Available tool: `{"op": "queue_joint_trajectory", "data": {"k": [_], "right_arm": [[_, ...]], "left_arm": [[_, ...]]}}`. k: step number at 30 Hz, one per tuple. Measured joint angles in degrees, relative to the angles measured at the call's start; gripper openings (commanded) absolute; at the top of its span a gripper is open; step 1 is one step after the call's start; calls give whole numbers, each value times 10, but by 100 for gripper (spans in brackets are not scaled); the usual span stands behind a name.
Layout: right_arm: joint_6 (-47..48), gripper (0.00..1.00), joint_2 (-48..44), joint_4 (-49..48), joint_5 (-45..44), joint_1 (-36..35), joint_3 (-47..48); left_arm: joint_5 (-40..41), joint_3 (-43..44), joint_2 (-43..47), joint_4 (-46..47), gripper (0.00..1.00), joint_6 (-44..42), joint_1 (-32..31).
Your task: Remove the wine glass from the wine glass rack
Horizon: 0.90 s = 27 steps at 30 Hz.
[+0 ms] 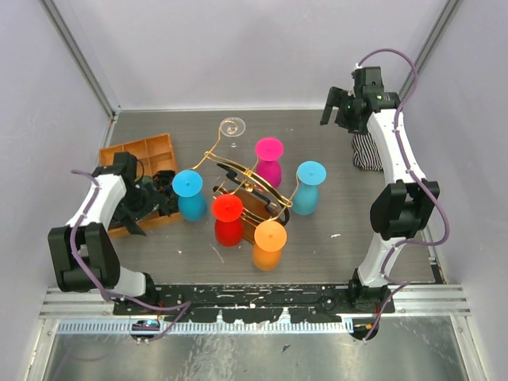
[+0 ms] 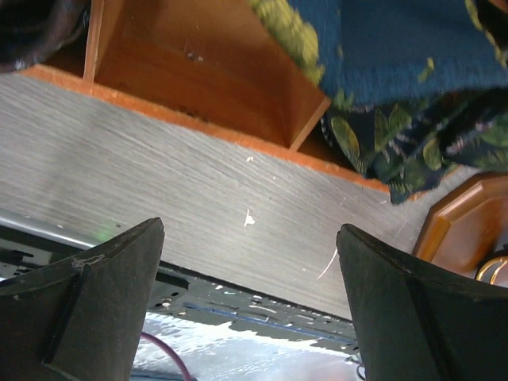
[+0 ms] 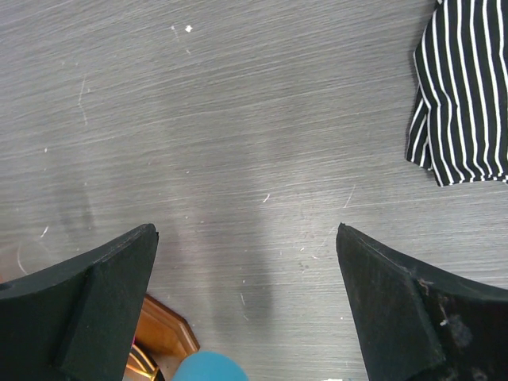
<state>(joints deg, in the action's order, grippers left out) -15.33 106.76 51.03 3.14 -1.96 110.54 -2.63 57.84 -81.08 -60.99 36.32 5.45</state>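
The wine glass rack (image 1: 248,189), gold wire on a brown wooden base, stands mid-table. Several wine glasses hang upside down from its arms: blue (image 1: 189,185), red (image 1: 228,209), orange (image 1: 270,236), magenta (image 1: 269,149), teal (image 1: 311,173) and a clear one (image 1: 232,127) at the back. My left gripper (image 1: 141,208) is open to the left of the rack, over the tray's near edge. In its wrist view the left gripper (image 2: 250,238) holds nothing. My right gripper (image 1: 329,111) hangs open at the back right. The right gripper (image 3: 246,238) is empty, with the teal glass's foot (image 3: 208,367) and the rack base (image 3: 163,333) low in that view.
An orange compartment tray (image 1: 139,151) sits at the left with a dark floral cloth (image 2: 413,79) spilling from it. A black-and-white striped cloth (image 1: 367,151) lies under the right arm. Walls close in the back and both sides.
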Motion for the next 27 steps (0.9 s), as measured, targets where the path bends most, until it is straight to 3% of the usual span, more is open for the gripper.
{"op": "queue_joint_trajectory", "data": {"k": [14,27], "right_arm": [[2,100,-40,5,2,-4,-4],[14,100,-52,13,0,-4,-19]], "left_arm": [[-28,-7,-73,40,98,15,85],[-29,124,-195,19,98,-3,183]]}}
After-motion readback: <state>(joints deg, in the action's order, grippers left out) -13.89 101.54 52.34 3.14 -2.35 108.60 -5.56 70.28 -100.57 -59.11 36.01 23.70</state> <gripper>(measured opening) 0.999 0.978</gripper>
